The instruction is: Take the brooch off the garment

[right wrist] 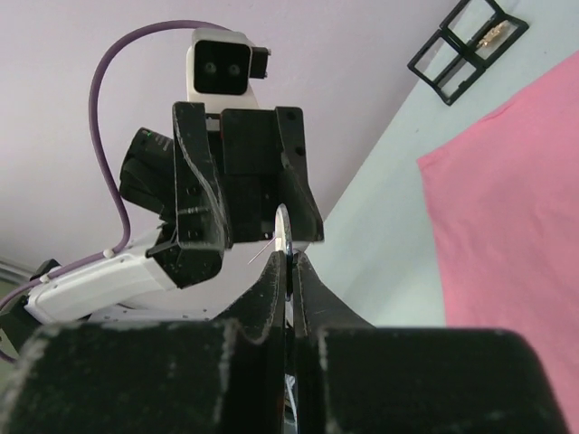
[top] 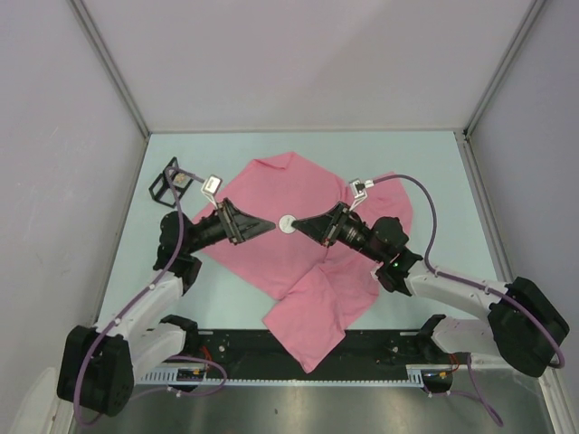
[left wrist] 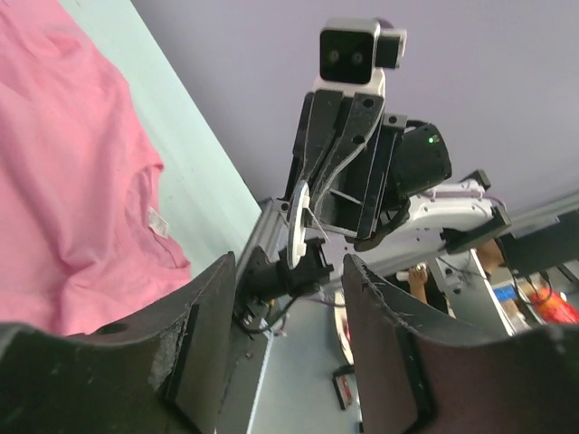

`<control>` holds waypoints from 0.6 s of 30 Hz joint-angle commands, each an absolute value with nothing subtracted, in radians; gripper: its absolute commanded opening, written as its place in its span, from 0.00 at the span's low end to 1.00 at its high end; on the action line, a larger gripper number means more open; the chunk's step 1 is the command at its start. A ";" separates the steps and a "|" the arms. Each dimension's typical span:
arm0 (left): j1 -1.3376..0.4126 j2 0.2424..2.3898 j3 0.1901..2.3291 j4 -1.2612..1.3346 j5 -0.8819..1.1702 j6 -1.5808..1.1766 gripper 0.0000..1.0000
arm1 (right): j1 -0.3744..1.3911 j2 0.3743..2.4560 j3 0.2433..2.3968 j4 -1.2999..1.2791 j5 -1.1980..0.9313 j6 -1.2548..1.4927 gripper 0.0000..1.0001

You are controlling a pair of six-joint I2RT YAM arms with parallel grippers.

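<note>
The pink T-shirt point(top: 308, 262) lies spread on the table, also in the left wrist view point(left wrist: 63, 181) with its white label point(left wrist: 158, 221), and in the right wrist view point(right wrist: 516, 235). The brooch point(top: 288, 224) is a small white round disc. My right gripper point(top: 305, 227) is shut on its edge point(right wrist: 283, 237) and holds it in the air above the shirt, with no cloth on it. A thin pin sticks out of it. My left gripper point(top: 265, 224) is open and empty, facing the brooch point(left wrist: 298, 221) from the left, a short way off.
A black wire frame point(top: 167, 181) lies on the table at the far left, beyond the shirt; it also shows in the right wrist view point(right wrist: 466, 41). Grey walls close in the table on three sides. The shirt's lower part is folded toward the near edge.
</note>
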State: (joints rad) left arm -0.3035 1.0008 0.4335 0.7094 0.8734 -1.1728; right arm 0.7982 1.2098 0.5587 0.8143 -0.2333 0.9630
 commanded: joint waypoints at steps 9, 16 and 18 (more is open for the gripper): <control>-0.248 1.020 0.554 0.619 1.066 -1.060 0.55 | 0.692 1.172 0.560 0.884 -0.518 0.937 0.00; -0.325 1.026 0.705 0.352 1.081 -0.810 0.54 | 0.689 1.203 0.586 0.894 -0.574 0.940 0.00; -0.348 1.045 0.719 0.318 1.071 -0.790 0.48 | 0.692 1.212 0.597 0.896 -0.587 0.943 0.00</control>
